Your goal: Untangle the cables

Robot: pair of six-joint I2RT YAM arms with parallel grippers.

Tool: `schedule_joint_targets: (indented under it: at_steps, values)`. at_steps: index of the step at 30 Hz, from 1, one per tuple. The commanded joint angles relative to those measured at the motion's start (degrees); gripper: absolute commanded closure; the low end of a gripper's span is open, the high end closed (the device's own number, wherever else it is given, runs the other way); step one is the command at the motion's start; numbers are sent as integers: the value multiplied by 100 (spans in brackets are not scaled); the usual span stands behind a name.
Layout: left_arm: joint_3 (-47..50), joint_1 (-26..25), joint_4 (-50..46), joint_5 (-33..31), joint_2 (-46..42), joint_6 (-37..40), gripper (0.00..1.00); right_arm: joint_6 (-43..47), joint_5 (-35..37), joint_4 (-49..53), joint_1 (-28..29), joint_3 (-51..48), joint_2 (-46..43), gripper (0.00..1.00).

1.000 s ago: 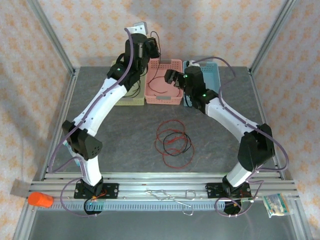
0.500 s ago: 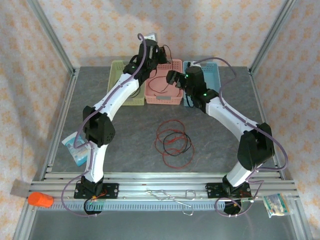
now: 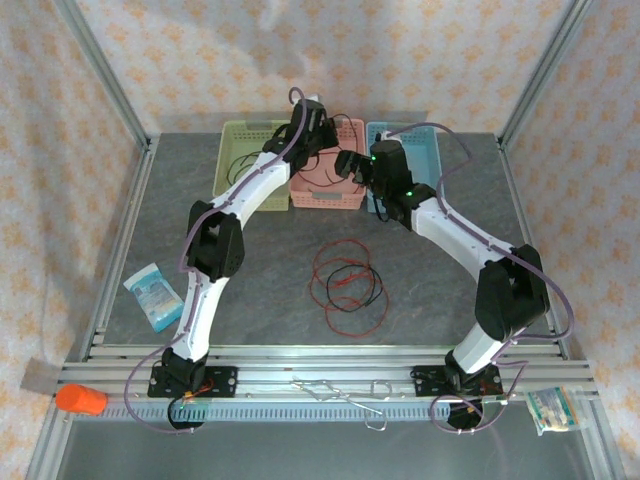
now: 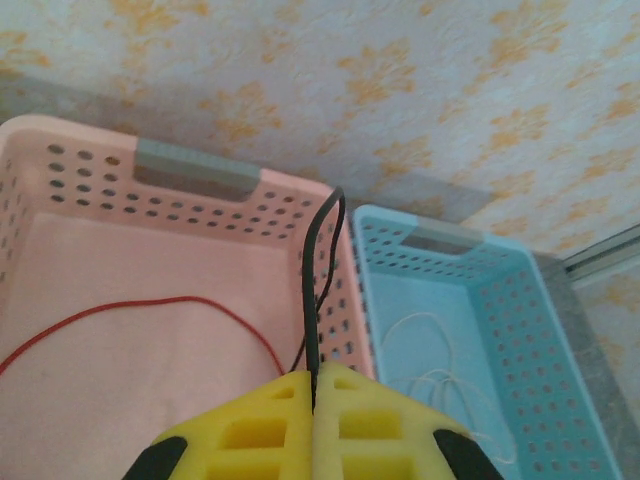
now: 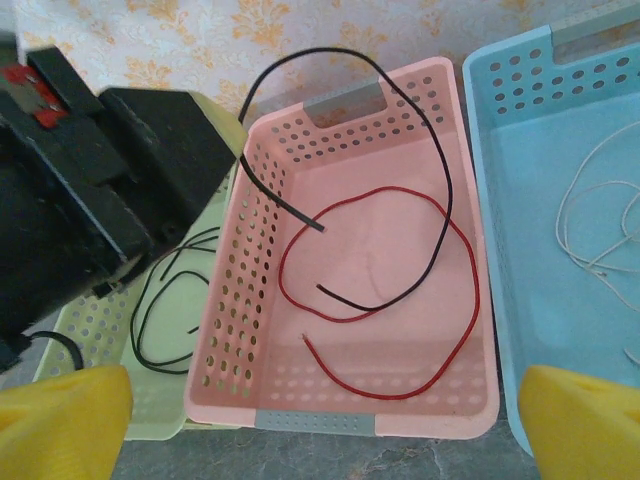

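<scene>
the grey tabletop [image 3: 250, 290] carries three baskets along its far edge. over the last second the left arm [image 3: 255, 190] has come down from higher up and now reaches over the pink basket [image 5: 345, 420], with the blue basket [image 5: 490, 120] just beside it.

the left gripper [image 4: 313, 385] has its jaws clenched on a black cable [image 4: 318, 270], which arcs up and trails down into the pink basket, across the red cable [image 5: 470, 300] lying there. the right gripper [image 5: 322, 430] hovers above the near rim of the pink basket, jaws released and holding nothing.

another black cable [image 5: 150, 300] lies in the yellow-green basket and a white cable [image 5: 585, 200] in the blue one, so the sorting looks to go by colour; the carried cable may be drifting over the wrong basket, though its far end is hard to follow.

a tangle of red loops [image 3: 340, 265] around a black loop [image 3: 355, 283] lies mid-tabletop, not yet separated.
</scene>
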State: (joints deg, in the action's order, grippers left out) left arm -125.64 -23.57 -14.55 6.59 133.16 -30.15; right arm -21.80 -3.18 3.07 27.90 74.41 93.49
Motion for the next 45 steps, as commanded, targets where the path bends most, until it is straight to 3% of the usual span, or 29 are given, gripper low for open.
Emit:
schedule_joint_targets:
  at_steps: [1,9,20,26,33,45]
  values:
    - [-2,64,-143,-190,3,84,100,-28,133,70,-30,-42,-201,1]
    - [-30,63,-96,46,-329,224,100,-35,125,97,-30,-33,-273,1]
    - [-116,62,-104,211,-1605,579,100,233,138,-78,-30,-91,-810,1]
    - [-153,77,-178,-163,-2091,837,100,437,-388,-243,0,-7,-860,0]
    - [-131,283,-384,-656,-2327,1077,100,605,-447,-123,209,271,-680,0]
    - [1188,855,151,-681,-3007,862,100,790,-519,16,597,677,-250,0]
